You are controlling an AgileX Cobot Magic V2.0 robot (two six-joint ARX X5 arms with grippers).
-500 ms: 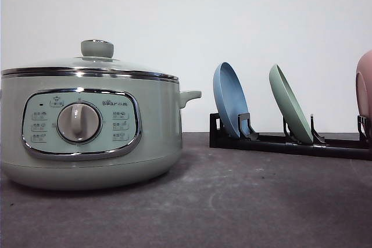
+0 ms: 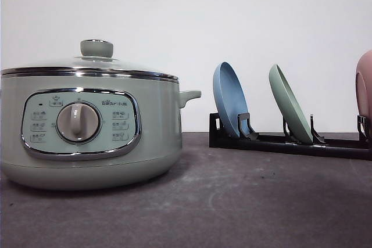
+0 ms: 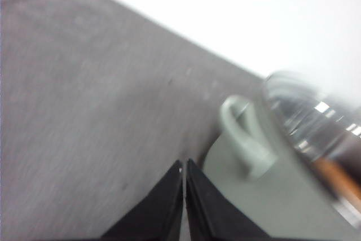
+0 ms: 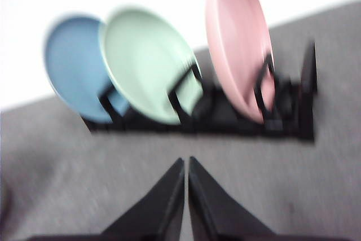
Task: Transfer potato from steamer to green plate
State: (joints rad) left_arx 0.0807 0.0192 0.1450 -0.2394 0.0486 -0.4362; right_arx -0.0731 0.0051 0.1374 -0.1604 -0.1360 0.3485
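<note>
Left gripper [image 3: 184,167] has its black tapered fingers pinched together, nothing between them, hovering over the grey felt-like tabletop [image 3: 84,111]. Just right of the tips in that wrist view is the steamer [image 3: 265,196], with its looped side handle [image 3: 242,139] and chrome rim; a blurry orange-brown patch at the frame's right edge is probably the potato [image 3: 333,176] under the glass lid. Right gripper [image 4: 186,165] is pressed closed too, empty, pointing at the black rack [image 4: 248,119]. Above its tips, slightly left, the green plate [image 4: 149,60] stands on edge between the blue plate [image 4: 70,66] and pink plate [image 4: 240,38], all smooth and matte. The front view adds the steamer's dial panel [image 2: 78,122] and lid knob [image 2: 96,47].
</note>
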